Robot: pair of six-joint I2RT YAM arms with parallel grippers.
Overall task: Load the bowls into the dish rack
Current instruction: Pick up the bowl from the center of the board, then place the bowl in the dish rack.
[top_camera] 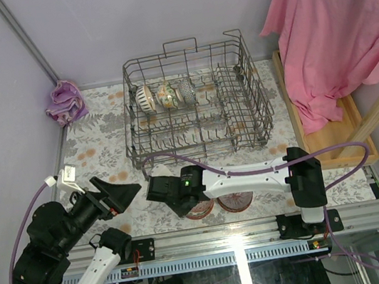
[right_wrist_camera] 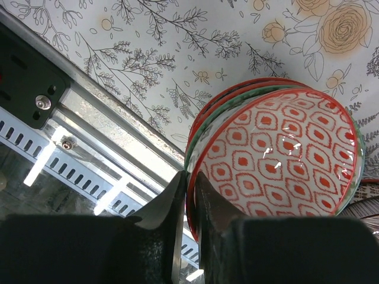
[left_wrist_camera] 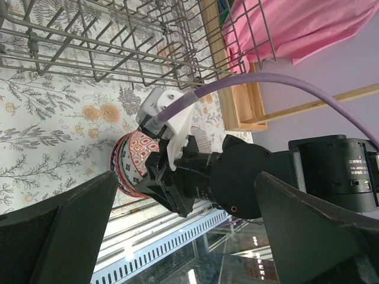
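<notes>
Reaching where, the right arm? (listener)

From its base at the near right it stretches leftward along the front edge of the tabletop, wrist bent down over a stack of bowls. The right jaws are clamped on the near rim of the top bowl, which is cream with a red diamond pattern and a red edge. It sits on green-rimmed and red-rimmed bowls. (describer)

And the left arm? (listener)

Folded at the near left, it is raised above the tabletop and pointing right towards the other wrist. The left jaws stand wide apart, holding nothing. (describer)

What is in the dish rack? (listener)

The grey wire rack sits at the back centre. Three bowls stand on edge between the tines in its rear left part, side by side. A second stack rests on the tabletop just right of the gripped one, partly under the arm. (describer)

Anything else around? (listener)

A purple cloth lies bunched in the far left corner, and a pink shirt hangs at the right. (describer)
</notes>
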